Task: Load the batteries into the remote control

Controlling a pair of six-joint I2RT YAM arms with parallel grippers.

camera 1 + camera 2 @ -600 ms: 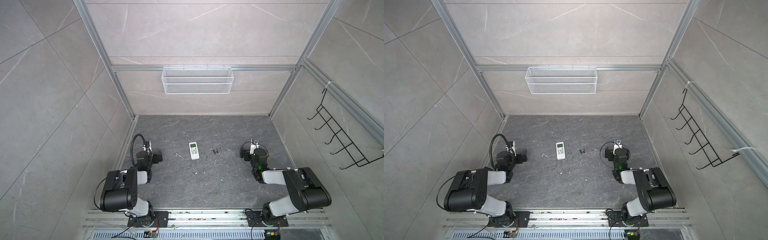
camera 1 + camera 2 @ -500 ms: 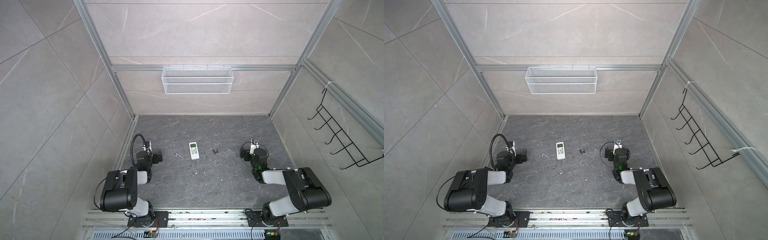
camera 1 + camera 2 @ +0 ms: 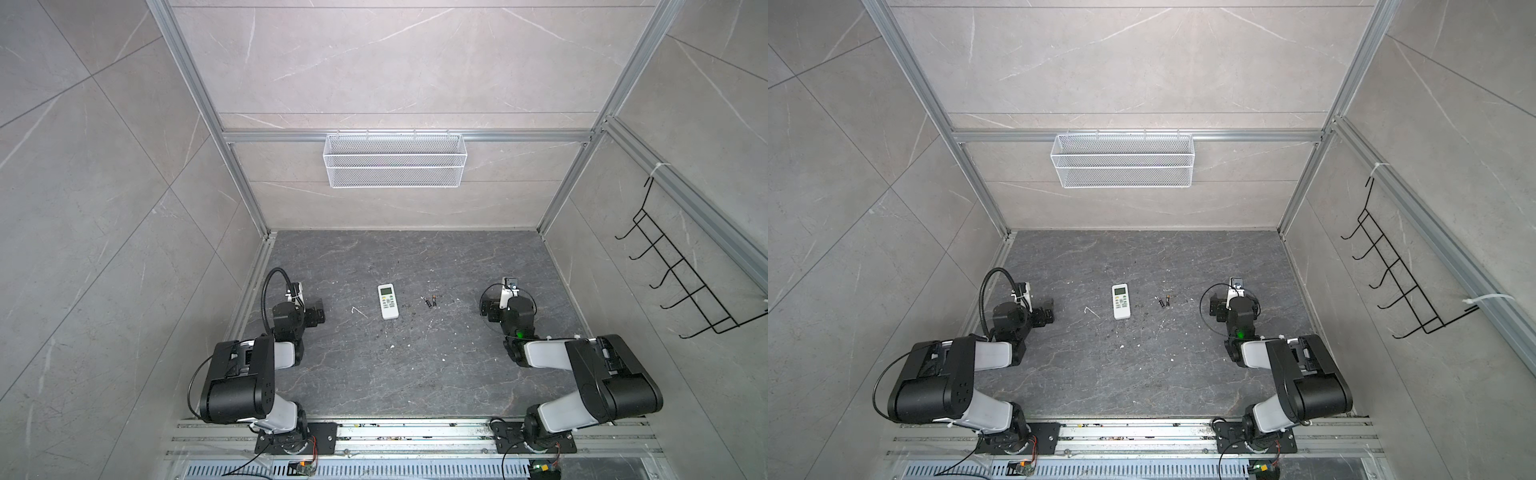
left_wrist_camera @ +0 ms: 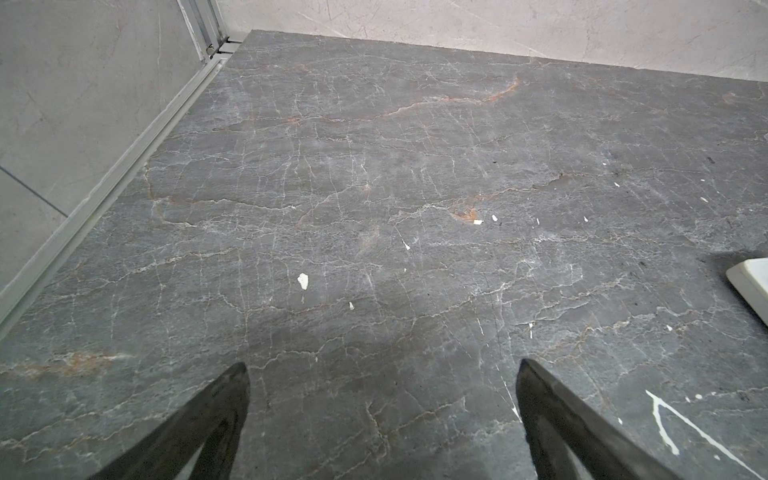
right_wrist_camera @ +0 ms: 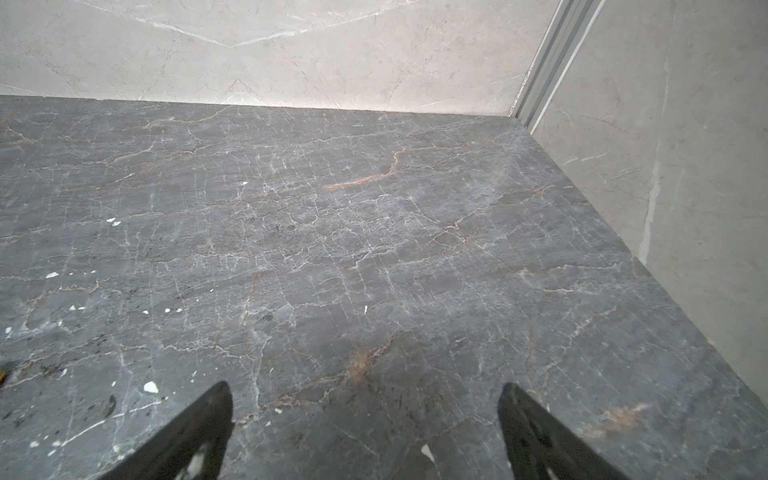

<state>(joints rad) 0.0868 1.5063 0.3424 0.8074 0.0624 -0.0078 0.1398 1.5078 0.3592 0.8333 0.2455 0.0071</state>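
Left wrist view gives us the left hand spread wide and empty, its two dark tapered fingers low over the dark grey veined stone table. A corner of the white rectangular plastic remote control shows at the frame's edge, ahead of this hand and off to one side, well clear of the fingers. In the right wrist view we see the right hand just as wide and just as empty, with only table and scattered white specks before it.

In both top views we find the remote control lying flat and face up between the two hands, nearer the left one. Its pale greenish display is at the end farther from the arm bases. The two slim dark cylindrical batteries with copper-orange ends lie side by side on the table, on the right hand's side of the remote control, near it but apart from it. We cannot tell whether they touch each other. A thin bent white sliver lies between the left hand and the remote control. Both hands stand apart from the remote control and the batteries.
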